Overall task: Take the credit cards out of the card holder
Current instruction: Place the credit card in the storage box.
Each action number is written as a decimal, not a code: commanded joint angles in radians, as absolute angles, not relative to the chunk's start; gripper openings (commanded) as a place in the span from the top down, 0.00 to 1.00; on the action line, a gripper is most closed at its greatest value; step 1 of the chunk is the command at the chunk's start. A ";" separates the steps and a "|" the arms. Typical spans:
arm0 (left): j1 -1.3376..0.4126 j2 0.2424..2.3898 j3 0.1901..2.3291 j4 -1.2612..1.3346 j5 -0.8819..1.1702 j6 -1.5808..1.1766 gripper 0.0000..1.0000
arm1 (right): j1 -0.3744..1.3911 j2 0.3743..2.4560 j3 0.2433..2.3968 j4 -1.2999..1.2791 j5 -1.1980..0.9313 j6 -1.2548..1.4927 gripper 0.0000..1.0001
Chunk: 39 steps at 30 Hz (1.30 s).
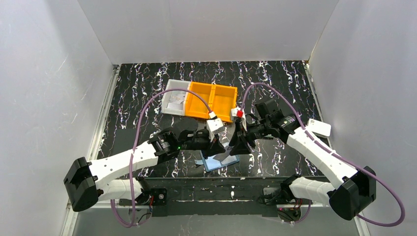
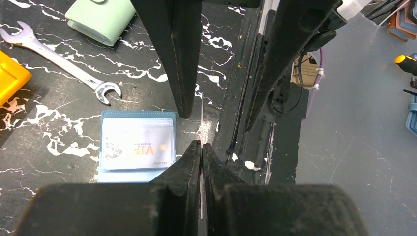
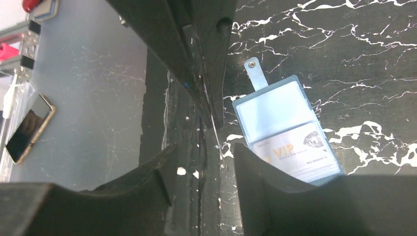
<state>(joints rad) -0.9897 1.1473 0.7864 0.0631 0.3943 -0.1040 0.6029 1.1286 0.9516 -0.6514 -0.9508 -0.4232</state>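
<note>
The task is running at about its halfway mark, as far as these views are showing. The left gripper [image 2: 201,145] is clenching one credit card [image 2: 202,115], which is showing only as a thin pale line because it is being held edge-on above the table. The right gripper [image 3: 204,147] is facing it from three o'clock in the overhead view. Its jaws are standing apart on either side of that card's free end, with a gap showing on both sides, so it is grasping nothing yet. It is looking like a hand-over in the making, though that is only a judgement. The card holder [image 3: 275,105] is lying open and flat on the black marbled table, at six o'clock of the two grippers in the overhead view and close to the table's near edge. Its snap tab [image 3: 255,73] is sticking out past one end. One pocket is looking empty, while the other is carrying a VIP card [image 3: 295,150] tucked fully inside. So one card is sitting out of the holder and at least one is waiting to be pulled. Whether more are hiding beneath it, the pictures are not telling.
</note>
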 commanded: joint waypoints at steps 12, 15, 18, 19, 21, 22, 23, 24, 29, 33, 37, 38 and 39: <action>-0.994 1.072 0.759 0.161 0.380 -0.188 0.65 | 0.597 1.072 0.931 -0.551 -1.041 -0.387 0.99; -0.993 0.949 0.673 0.215 0.312 -0.232 0.31 | 0.567 1.052 0.893 -0.438 -1.116 -0.250 0.99; -0.977 0.806 0.561 0.291 0.246 -0.279 0.08 | 0.541 1.028 0.817 -0.248 -1.173 -0.035 0.99; -0.968 0.766 0.530 0.315 0.251 -0.289 0.05 | 0.532 1.023 0.793 -0.166 -1.190 0.048 0.99; -0.945 0.714 0.492 0.339 0.290 -0.321 0.05 | 0.521 1.015 0.755 -0.035 -1.206 0.160 0.99; -0.932 0.704 0.487 0.340 0.315 -0.340 0.05 | 0.518 1.013 0.740 0.008 -1.207 0.197 0.99; -0.920 0.705 0.487 0.341 0.348 -0.358 0.06 | 0.516 1.010 0.726 0.046 -1.207 0.229 0.99; -0.911 0.713 0.491 0.340 0.371 -0.375 0.07 | 0.513 1.008 0.718 0.068 -1.207 0.254 0.99; -0.867 0.811 0.517 0.360 0.486 -0.437 0.09 | 0.496 0.998 0.683 0.201 -1.220 0.382 0.99; -0.842 0.881 0.532 0.409 0.555 -0.492 0.10 | 0.487 0.996 0.675 0.207 -1.225 0.394 0.99; -0.830 0.910 0.543 0.463 0.608 -0.519 0.15 | 0.482 0.994 0.656 0.233 -1.223 0.420 0.99; -0.827 0.913 0.546 0.467 0.618 -0.522 0.17 | 0.482 0.994 0.654 0.237 -1.222 0.422 0.99; -0.826 0.917 0.549 0.470 0.624 -0.525 0.17 | 0.481 0.995 0.652 0.239 -1.221 0.423 0.99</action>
